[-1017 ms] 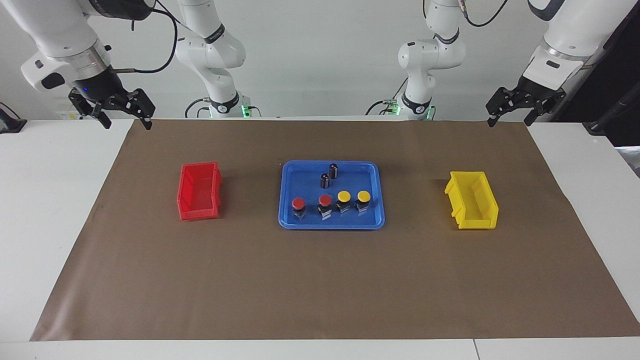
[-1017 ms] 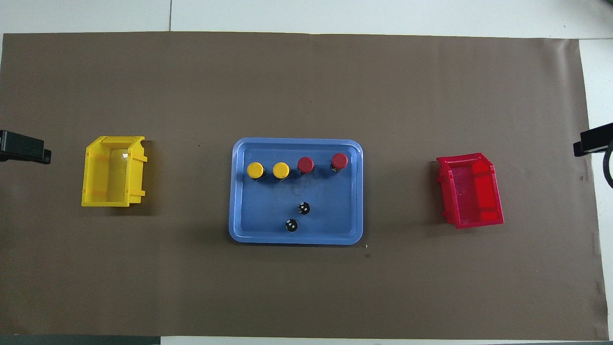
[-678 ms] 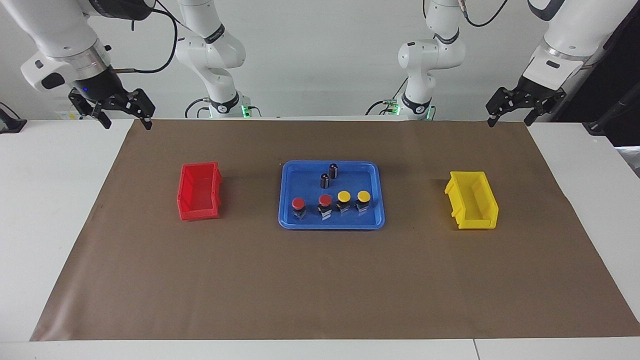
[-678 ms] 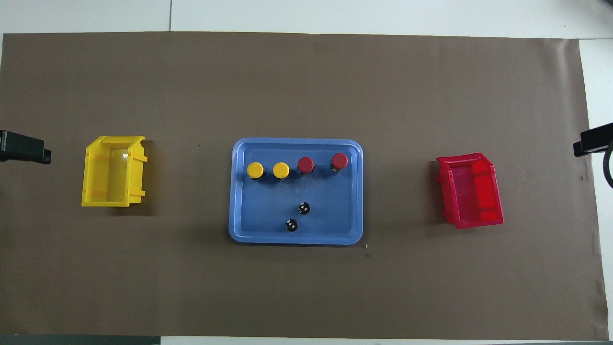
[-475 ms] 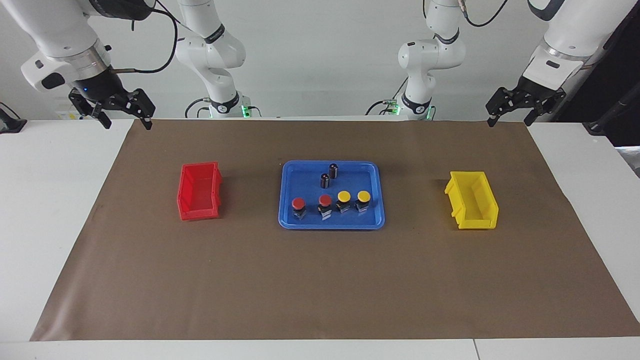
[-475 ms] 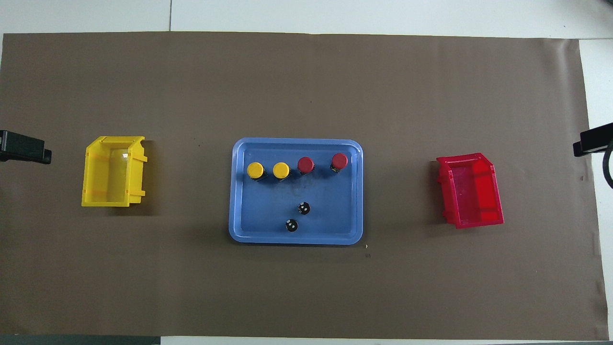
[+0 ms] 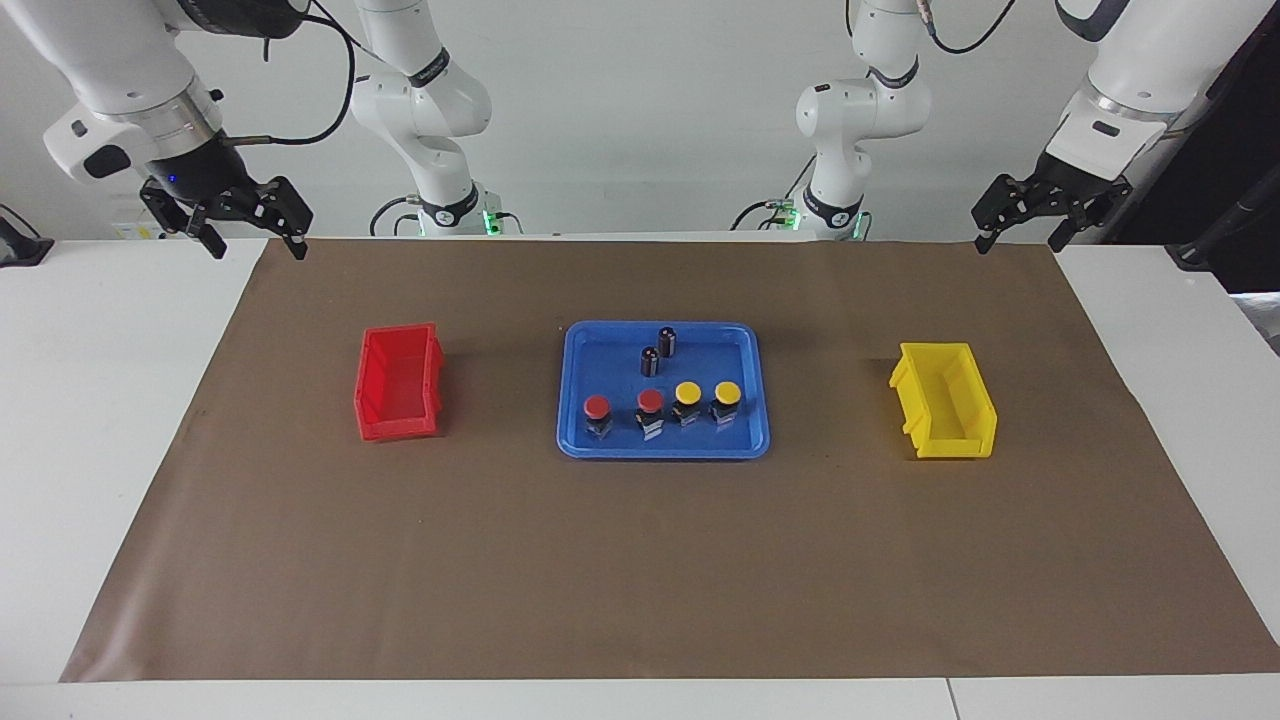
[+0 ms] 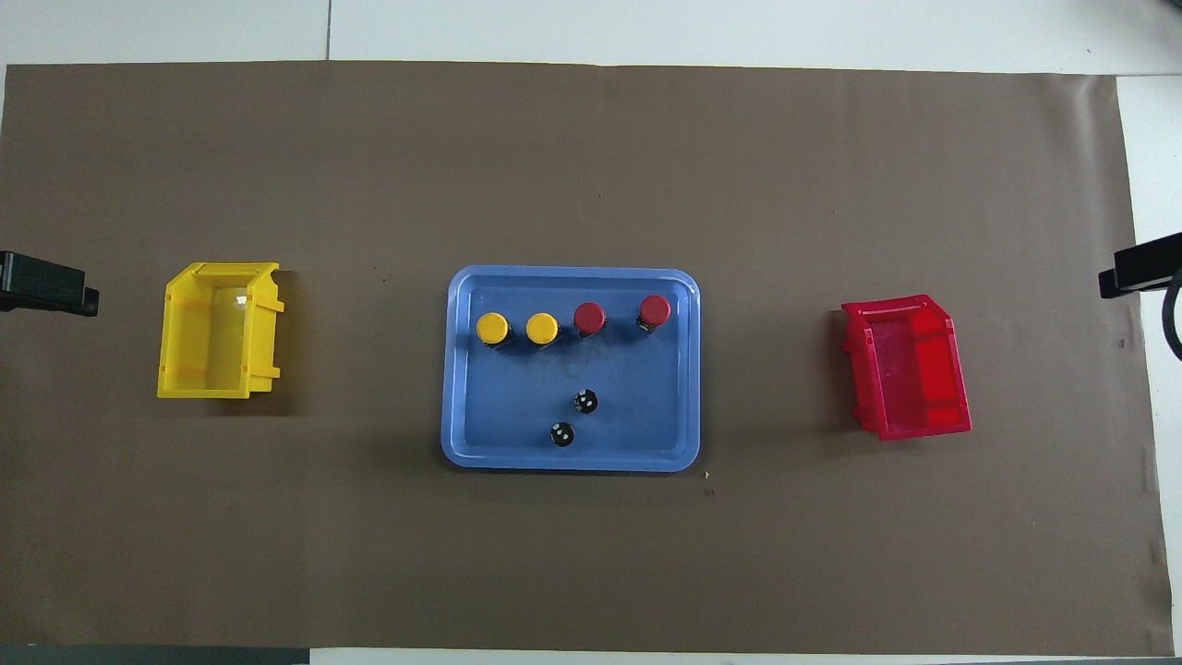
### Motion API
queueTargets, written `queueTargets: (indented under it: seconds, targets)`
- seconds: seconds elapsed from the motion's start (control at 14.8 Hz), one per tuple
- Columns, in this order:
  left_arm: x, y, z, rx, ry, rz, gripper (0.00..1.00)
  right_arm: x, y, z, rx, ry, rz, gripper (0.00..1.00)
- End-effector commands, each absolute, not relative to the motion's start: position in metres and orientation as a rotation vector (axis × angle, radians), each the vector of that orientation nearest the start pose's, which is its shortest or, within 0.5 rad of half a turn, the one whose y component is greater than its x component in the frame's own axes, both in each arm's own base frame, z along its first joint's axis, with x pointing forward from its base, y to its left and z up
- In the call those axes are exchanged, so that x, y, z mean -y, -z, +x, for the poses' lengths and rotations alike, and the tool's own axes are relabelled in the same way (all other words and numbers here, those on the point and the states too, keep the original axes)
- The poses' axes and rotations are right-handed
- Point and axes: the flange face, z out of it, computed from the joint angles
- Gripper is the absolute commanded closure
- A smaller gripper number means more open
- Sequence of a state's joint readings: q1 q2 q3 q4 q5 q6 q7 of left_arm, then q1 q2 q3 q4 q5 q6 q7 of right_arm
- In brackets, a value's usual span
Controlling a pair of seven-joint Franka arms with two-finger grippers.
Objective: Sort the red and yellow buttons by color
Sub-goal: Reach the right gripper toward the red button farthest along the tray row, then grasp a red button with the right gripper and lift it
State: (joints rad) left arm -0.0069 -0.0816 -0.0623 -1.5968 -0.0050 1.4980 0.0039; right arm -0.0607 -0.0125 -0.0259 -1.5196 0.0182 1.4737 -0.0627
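Two red buttons (image 7: pixel 597 406) (image 7: pixel 650 401) and two yellow buttons (image 7: pixel 687 393) (image 7: pixel 727 393) stand upright in a row in the blue tray (image 7: pixel 660 452), along its edge farther from the robots. The overhead view shows the same yellow buttons (image 8: pixel 492 327) (image 8: pixel 542 327) and red buttons (image 8: pixel 589 318) (image 8: pixel 655 310). My right gripper (image 7: pixel 255 238) hangs open and holds nothing, high over the table at the right arm's end. My left gripper (image 7: pixel 1018 238) hangs open at the left arm's end, likewise holding nothing.
Two dark cylinders (image 7: pixel 667 341) (image 7: pixel 649 361) stand in the tray nearer to the robots than the buttons. A red bin (image 7: pixel 400 428) sits toward the right arm's end and a yellow bin (image 7: pixel 955 445) toward the left arm's end; nothing lies in either. Brown paper (image 7: pixel 640 580) covers the table.
My right gripper has crept slightly toward the middle of the table. The buttons, tray, bins and left arm have not moved.
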Motion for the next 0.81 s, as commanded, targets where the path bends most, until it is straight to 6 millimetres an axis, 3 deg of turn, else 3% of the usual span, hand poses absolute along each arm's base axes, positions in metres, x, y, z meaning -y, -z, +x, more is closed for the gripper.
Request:
queueTargets:
  seconds: [0.0, 0.27, 0.54, 0.68, 0.75]
  targets:
    - [0.035, -0.653, 0.514, -0.122, -0.015, -3.152, 0.0, 0.004, -0.642, 0.554, -0.009, -0.043, -3.114, 0.0]
    - [0.036, -0.653, 0.513, -0.127, -0.015, -3.151, 0.0, -0.106, -0.608, 0.599, -0.024, -0.1, -3.133, 0.0]
    - [0.035, -0.652, 0.513, -0.117, -0.02, -3.151, 0.0, -0.212, -0.572, 0.621, -0.11, 0.026, -3.111, 0.0]
    - [0.035, -0.652, 0.513, -0.12, -0.027, -3.151, 0.0, -0.261, -0.534, 0.623, -0.135, 0.084, -3.091, 0.0]
    - [0.036, -0.652, 0.513, -0.125, -0.023, -3.151, 0.0, -0.275, -0.513, 0.62, -0.134, 0.089, -3.088, 0.0]
